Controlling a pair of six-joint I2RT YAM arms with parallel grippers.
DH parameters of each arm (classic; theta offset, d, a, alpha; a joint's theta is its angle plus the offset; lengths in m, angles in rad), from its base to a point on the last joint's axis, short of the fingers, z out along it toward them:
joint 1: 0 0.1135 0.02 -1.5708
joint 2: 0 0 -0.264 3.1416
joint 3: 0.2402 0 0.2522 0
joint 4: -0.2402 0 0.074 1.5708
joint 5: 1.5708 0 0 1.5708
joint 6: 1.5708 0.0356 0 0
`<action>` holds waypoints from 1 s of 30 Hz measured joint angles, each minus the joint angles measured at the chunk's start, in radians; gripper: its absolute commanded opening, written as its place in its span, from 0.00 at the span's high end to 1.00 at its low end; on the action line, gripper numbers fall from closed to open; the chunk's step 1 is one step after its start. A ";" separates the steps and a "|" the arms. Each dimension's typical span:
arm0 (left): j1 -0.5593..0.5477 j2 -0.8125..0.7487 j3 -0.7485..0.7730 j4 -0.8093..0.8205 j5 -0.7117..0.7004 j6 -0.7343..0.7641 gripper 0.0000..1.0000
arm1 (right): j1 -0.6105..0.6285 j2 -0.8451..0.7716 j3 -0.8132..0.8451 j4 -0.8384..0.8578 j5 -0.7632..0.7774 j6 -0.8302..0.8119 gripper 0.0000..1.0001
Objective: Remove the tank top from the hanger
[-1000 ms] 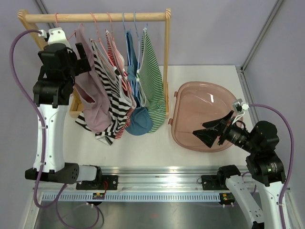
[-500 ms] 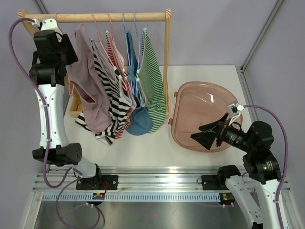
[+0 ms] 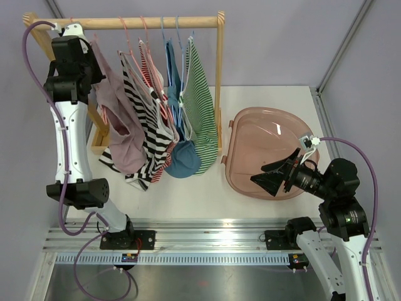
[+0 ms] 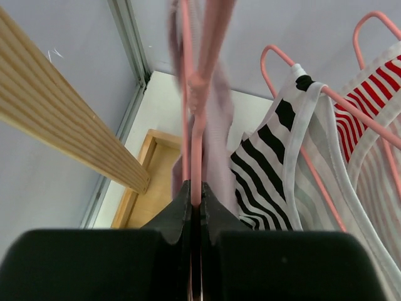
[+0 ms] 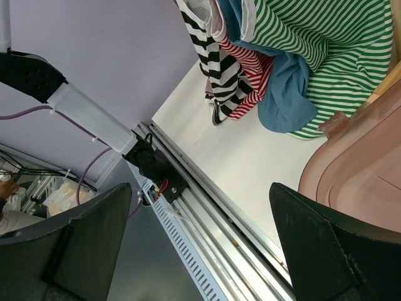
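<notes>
A mauve tank top [image 3: 122, 125] hangs on the leftmost pink hanger [image 4: 199, 88] of a wooden rail [image 3: 125, 22]. My left gripper [image 3: 94, 63] is up beside that rail at the rack's left end. In the left wrist view the left gripper [image 4: 196, 191] is shut on the hanger's pink wire, with mauve tank top fabric [image 4: 216, 157] just behind it. My right gripper [image 3: 272, 175] stands open over the near edge of a pink basin [image 3: 263, 132], holding nothing. The right gripper [image 5: 200, 186] points left across the basin.
More tops hang to the right on the same rail: a black-and-white striped one [image 3: 147, 144], a red-striped one [image 3: 153, 75], a blue one [image 3: 182, 157] and a green-striped one [image 3: 203, 119]. The rack's right post [image 3: 219, 81] stands next to the basin. A metal rail [image 3: 207, 238] runs along the front.
My left arm dipped and swung in to the rail's left end, and its jaws went from open to shut on the pink hanger. The right arm shifted slightly and stayed open.
</notes>
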 measured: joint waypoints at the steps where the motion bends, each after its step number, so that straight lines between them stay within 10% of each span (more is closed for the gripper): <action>1: -0.002 0.000 0.005 -0.008 -0.001 -0.001 1.00 | 0.000 0.000 0.000 0.000 0.000 0.000 0.01; 30: -0.001 -0.479 0.028 -0.222 0.061 -0.072 1.00 | 0.000 0.001 0.020 -0.008 0.021 0.000 0.00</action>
